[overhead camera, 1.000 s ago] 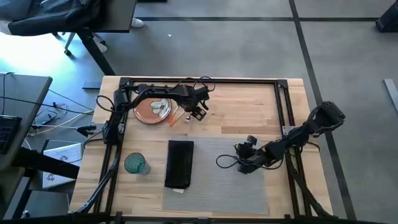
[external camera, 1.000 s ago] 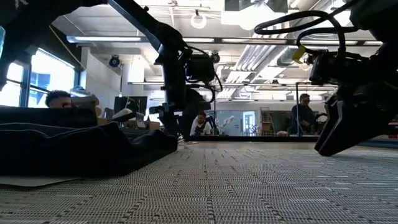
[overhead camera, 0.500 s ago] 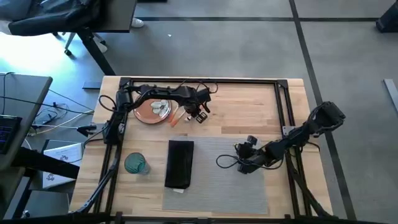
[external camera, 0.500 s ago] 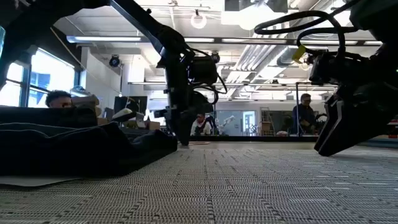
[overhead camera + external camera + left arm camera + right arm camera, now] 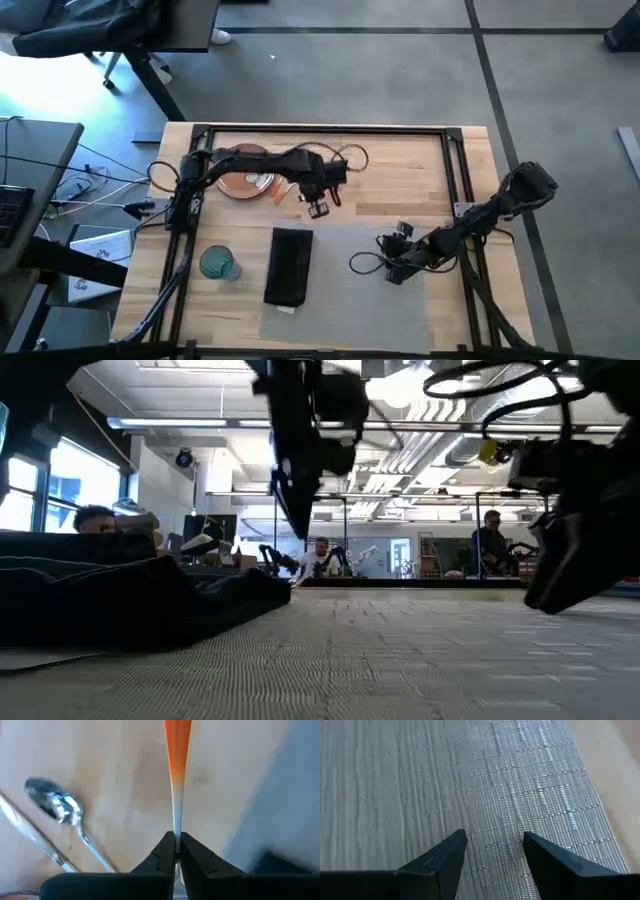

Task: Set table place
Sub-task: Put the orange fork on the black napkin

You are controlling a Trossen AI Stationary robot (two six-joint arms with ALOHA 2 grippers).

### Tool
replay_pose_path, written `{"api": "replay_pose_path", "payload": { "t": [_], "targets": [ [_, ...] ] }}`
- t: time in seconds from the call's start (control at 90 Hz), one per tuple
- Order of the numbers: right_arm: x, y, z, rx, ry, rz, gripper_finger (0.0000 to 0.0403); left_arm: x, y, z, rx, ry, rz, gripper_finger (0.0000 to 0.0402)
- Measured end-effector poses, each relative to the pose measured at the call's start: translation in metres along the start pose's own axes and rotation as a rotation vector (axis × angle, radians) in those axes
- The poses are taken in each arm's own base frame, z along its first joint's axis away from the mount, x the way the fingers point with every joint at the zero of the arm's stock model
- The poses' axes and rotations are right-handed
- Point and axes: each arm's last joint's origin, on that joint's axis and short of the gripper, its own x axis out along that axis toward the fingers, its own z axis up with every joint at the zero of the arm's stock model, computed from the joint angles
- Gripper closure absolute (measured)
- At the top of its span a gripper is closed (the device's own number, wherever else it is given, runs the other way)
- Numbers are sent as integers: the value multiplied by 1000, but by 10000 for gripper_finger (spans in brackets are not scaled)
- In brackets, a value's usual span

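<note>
- Left gripper [image 5: 177, 851] is clamped on an orange-handled utensil [image 5: 177, 765], lifted over the table [image 5: 400, 170] beside the plate [image 5: 243, 180]; a spoon [image 5: 60, 810] lies on the wood
- Right gripper [image 5: 492, 852], fingers apart, rests over the grey placemat [image 5: 470, 780]; the napkin [image 5: 288, 263] and teal glass [image 5: 217, 263] sit well apart from it

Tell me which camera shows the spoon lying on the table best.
The left wrist view: the spoon lies on the bare wood, its shiny bowl and thin stem in plain sight beside the left tool, which is shut on an orange-handled utensil. The other views show no spoon that I can make out.
</note>
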Motion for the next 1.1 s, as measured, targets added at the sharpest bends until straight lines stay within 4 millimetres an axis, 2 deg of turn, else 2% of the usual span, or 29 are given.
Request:
{"api": "replay_pose_path", "payload": {
  "t": [0.122, 0.256, 0.422, 0.533, 0.633, 0.822, 0.967, 1.1],
  "targets": [
    [-11, 9, -4, 1, -18, 56, 210, -35, -39, -20, 263, 12, -20, 401],
    [-18, 17, -10, 0, -27, 90, 210, -53, -75, -41, 510, 64, -24, 401],
    [-21, 21, -14, 18, -31, 103, 210, -62, -118, -58, 761, 58, -59, 401],
    [-21, 22, -14, 52, -34, 108, 210, -63, -149, -69, 1036, 23, 4, 401],
    [-21, 22, -14, 68, -31, 113, 210, -65, -169, -79, 1276, 5, 55, 401],
    [-22, 25, -14, 64, 1, 168, 210, -53, -185, -90, 1510, 1, 11, 401],
    [-22, 27, -13, 59, 9, 203, 210, -29, -191, -96, 1684, -25, 3, 402],
    [-23, 29, -11, 65, -5, 221, 210, -2, -188, -99, 1801, -11, 8, 402]
  ]
}}
